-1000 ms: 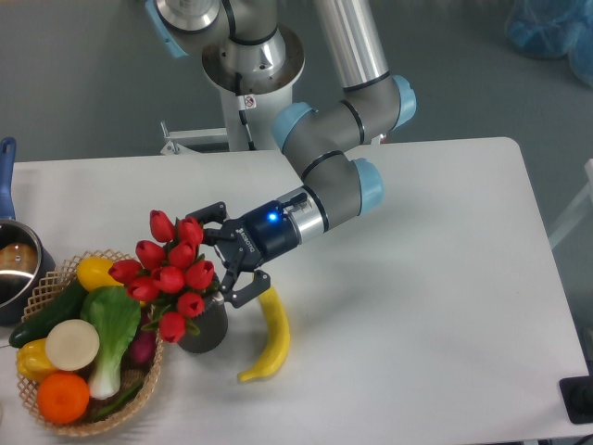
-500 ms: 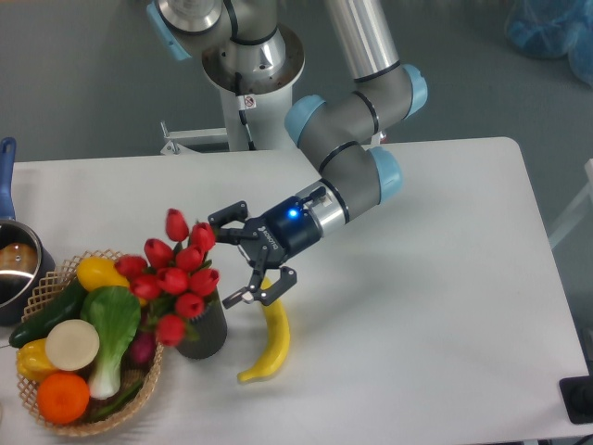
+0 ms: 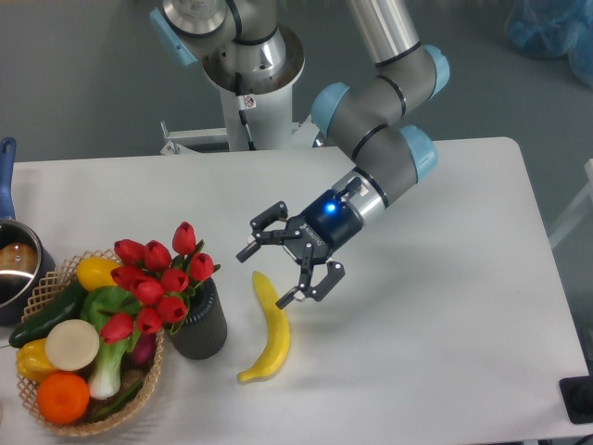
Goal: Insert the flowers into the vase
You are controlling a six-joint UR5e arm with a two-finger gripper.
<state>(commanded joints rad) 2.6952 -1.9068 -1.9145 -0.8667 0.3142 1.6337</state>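
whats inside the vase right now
The flowers stand in the vase, their red buds leaning left over the basket. Their stems inside are hidden by the vase wall.

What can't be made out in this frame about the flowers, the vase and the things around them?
- Flower stems: hidden inside the vase under the tulips, so how deep they sit is unknown.
- Vase mouth: covered by buds and leaves.
- Pot: cut off by the left edge; contents too blurred to name.
- Basket: its lower items are buried under the vegetables.
- Pincer: open, apart from the flowers; pad surfaces too small to see.
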